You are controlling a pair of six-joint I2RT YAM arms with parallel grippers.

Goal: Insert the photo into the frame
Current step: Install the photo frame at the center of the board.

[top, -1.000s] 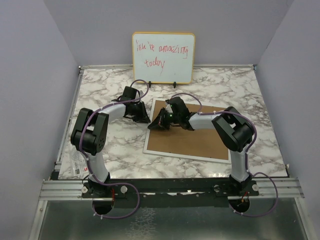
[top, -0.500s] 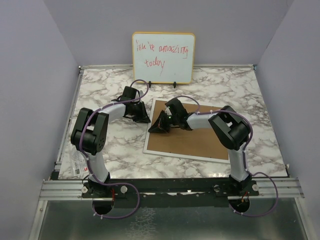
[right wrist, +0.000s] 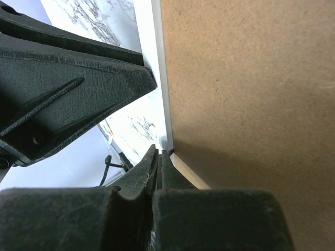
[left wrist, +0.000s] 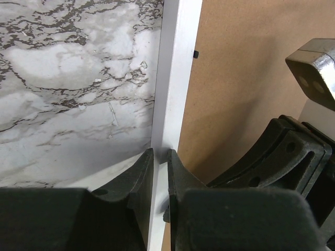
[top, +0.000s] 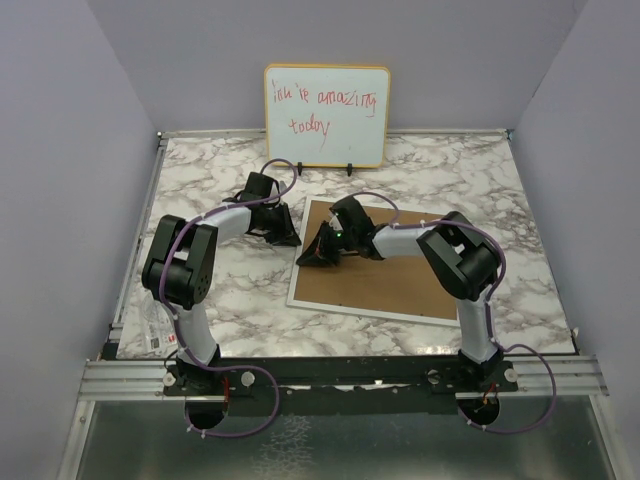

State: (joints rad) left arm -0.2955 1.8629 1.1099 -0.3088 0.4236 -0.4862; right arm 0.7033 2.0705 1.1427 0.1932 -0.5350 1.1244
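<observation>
Top external: frame (top: 293,290) lies face down on the marble tabletop (top: 200,190), with the brown backing board (top: 390,275) sitting in it. Both arms meet about midway along its left side.

- Left tool (left wrist: 160,156): nearly closed, fingers astride the frame's white rim, pinching it.
- Right tool (right wrist: 158,152): fingers pressed together, holding nothing, tips at the seam where board meets rim.
- Photo: not visible in any view. Cannot tell if it is already under the board or elsewhere.

Progress, as judged: work is at the backing-board stage, either prising the board up or seating it. With no print in sight, insertion cannot be confirmed as done.

Surroundings: whiteboard (top: 325,115) with red handwriting stands at the far edge, well apart from the frame.

In the way: the board covers the whole opening, and the two tools crowd the middle of the left side, almost touching.
</observation>
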